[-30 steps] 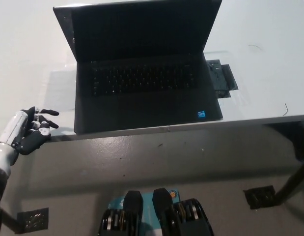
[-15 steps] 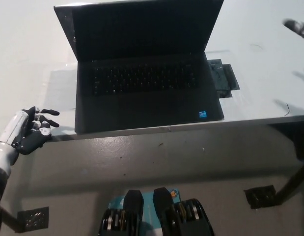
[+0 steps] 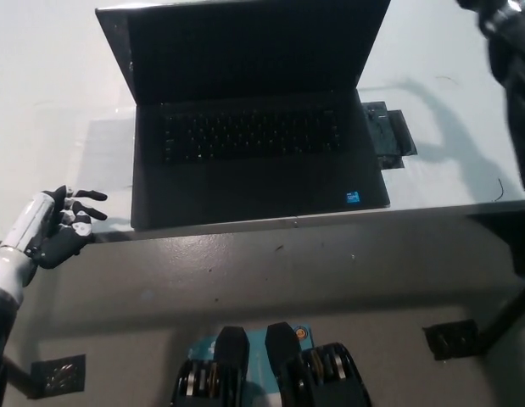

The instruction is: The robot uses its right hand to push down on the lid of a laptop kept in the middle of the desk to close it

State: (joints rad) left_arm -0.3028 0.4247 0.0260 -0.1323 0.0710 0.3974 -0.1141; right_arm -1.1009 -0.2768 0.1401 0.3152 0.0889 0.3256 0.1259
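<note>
Laptop (image 3: 249,127) sits open on the tabletop (image 3: 449,170); blurred right robot hand (image 3: 499,17) beside its lid, grip unclear. Left robot hand (image 3: 58,227) rests released, fingers mostly curled.

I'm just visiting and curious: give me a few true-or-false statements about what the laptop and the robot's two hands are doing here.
1. The laptop is open. True.
2. The black right arm is pressing on the lid. False: it is off to the laptop's right, not touching it.
3. The white left hand rests at the desk edge, fingers mostly curled. True.
4. The left hand holds the laptop. False: it holds nothing.
</note>
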